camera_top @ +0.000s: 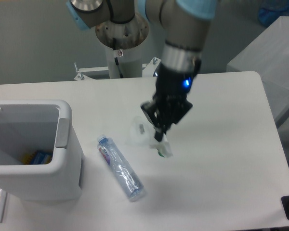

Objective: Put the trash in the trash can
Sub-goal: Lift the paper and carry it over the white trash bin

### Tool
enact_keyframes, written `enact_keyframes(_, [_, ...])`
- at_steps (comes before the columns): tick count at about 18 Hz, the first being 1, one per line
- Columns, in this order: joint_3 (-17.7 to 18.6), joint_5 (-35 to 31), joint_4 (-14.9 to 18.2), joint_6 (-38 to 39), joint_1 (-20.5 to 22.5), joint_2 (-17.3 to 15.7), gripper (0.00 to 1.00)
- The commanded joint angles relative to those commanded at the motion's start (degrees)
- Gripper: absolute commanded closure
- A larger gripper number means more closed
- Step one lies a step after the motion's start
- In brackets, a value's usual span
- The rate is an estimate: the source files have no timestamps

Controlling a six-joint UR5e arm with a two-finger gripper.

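One bottle (pixel 119 168), one wrapper (pixel 151 137), one bin (pixel 62 144).

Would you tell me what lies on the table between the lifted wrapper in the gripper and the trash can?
In the camera view, the bottle lies on the table between the wrapper, held by the gripper, and the trash can.

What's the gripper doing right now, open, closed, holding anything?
Gripper: closed on the paper wrapper, lifted off the table.

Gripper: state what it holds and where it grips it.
The gripper holds the crumpled white paper wrapper, pinched at its upper edge; the rest hangs below the fingers, lifted off the table.
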State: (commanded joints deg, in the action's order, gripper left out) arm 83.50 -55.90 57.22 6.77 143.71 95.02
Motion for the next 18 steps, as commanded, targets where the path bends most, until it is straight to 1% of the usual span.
enact_keyframes(2, [-0.79, 0.0, 0.0, -0.09, -3.07, -0.62, 1.0])
enact_keyframes(5, [-1.76, 0.0, 0.0, -0.09, -8.17, -0.62, 1.0])
enact_keyframes(7, [-1.76, 0.0, -0.09, -0.18, -11.6, -0.54, 1.0])
enact_keyframes(11, [-1.32, 0.0, -1.93, 0.0, -17.23, 0.6, 1.0])
enact_keyframes(13, [-1.06, 0.0, -2.46, 0.0, -19.51, 1.66, 1.0])
enact_keyframes(14, [-0.8, 0.0, -2.55, -0.09, -20.39, 2.44, 0.95])
enact_keyframes(16, [-0.79, -0.08, -2.55, 0.0, -21.63, 3.94, 0.93])
enact_keyframes(18, [-0.53, -0.35, -2.55, -0.09, -22.16, 4.65, 0.9])
